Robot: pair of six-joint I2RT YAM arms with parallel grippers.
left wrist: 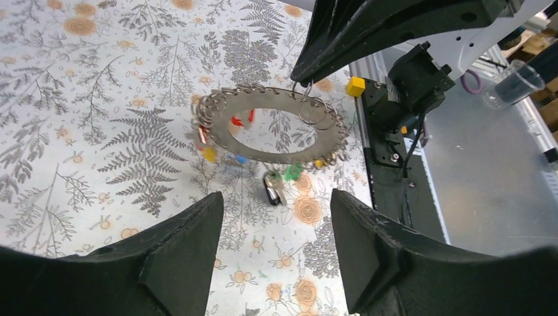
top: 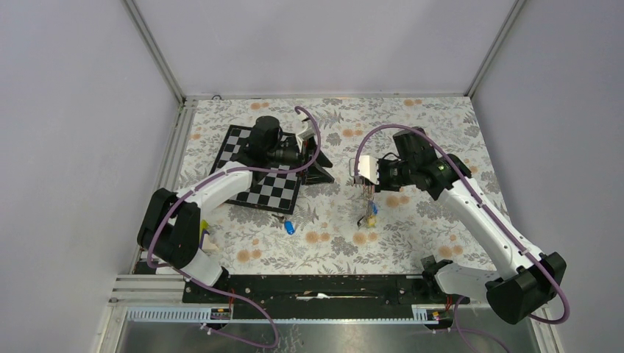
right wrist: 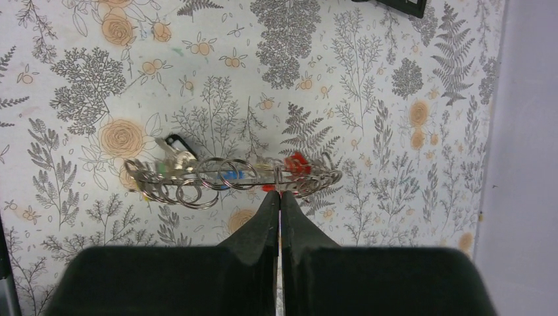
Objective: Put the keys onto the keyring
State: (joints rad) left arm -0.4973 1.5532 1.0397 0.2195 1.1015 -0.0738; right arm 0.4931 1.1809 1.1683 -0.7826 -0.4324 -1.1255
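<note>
White tablecloth with grey ferns and orange blossoms; chessboard, upper left, black-and-white checks — silvery keyring, keys red, yellow, green.

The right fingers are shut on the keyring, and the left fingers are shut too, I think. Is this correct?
Not entirely. The right fingers are shut on the keyring, but the left fingers are open, with nothing between them. The left wrist view shows this.
</note>
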